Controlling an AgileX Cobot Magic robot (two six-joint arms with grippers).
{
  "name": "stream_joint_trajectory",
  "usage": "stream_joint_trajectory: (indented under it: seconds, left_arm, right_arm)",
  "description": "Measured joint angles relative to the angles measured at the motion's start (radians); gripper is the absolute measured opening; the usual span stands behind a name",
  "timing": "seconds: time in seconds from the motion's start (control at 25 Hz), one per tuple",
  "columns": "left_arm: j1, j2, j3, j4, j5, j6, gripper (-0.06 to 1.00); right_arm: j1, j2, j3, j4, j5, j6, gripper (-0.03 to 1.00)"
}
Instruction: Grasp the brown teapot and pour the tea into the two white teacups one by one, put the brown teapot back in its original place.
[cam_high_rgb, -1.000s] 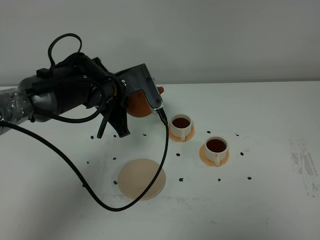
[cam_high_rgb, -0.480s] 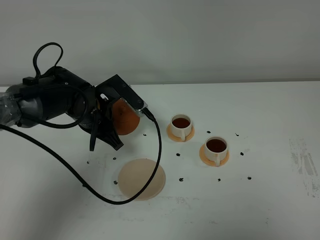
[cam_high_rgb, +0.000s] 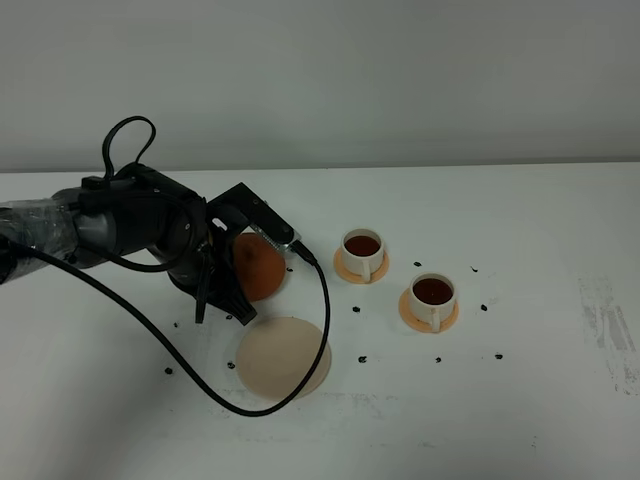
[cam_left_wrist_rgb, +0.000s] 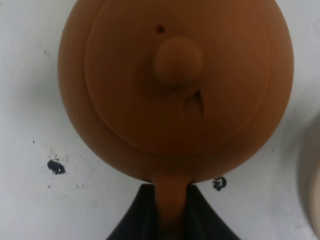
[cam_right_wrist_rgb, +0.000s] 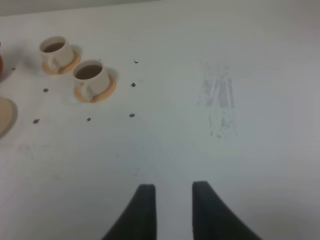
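Brown teapot (cam_high_rgb: 258, 267) held upright by its handle in left gripper (cam_left_wrist_rgb: 169, 212), jaws closed on it, above bench just behind beige coaster (cam_high_rgb: 284, 357), left of centre. Both white teacups (cam_high_rgb: 362, 249) (cam_high_rgb: 433, 296) hold tea: pouring done, set-down remains. Since earlier frame teapot lower, nearer coaster. Right gripper (cam_right_wrist_rgb: 172, 210) idle, jaws parted, empty.

One teapot (cam_high_rgb: 258, 266), two filled teacups (cam_high_rgb: 362, 247) (cam_high_rgb: 432, 295), three coasters (cam_high_rgb: 284, 357).
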Motion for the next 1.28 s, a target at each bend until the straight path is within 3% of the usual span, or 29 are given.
stream_joint_trajectory:
  seconds: [0.4, 0.88, 1.28]
  left_arm:
    - [0.001, -0.156, 0.008, -0.009, 0.072, 0.000, 0.12]
    - [0.001, -0.475, 0.364, -0.108, 0.041, 0.005, 0.12]
    - [0.001, -0.606, 0.502, -0.198, 0.049, -0.017, 0.12]
  right_arm:
    - [0.000, 0.000, 0.000, 0.000, 0.000, 0.000, 0.21]
    - [0.000, 0.000, 0.000, 0.001, 0.000, 0.000, 0.21]
    - [0.000, 0.000, 0.000, 0.001, 0.000, 0.000, 0.21]
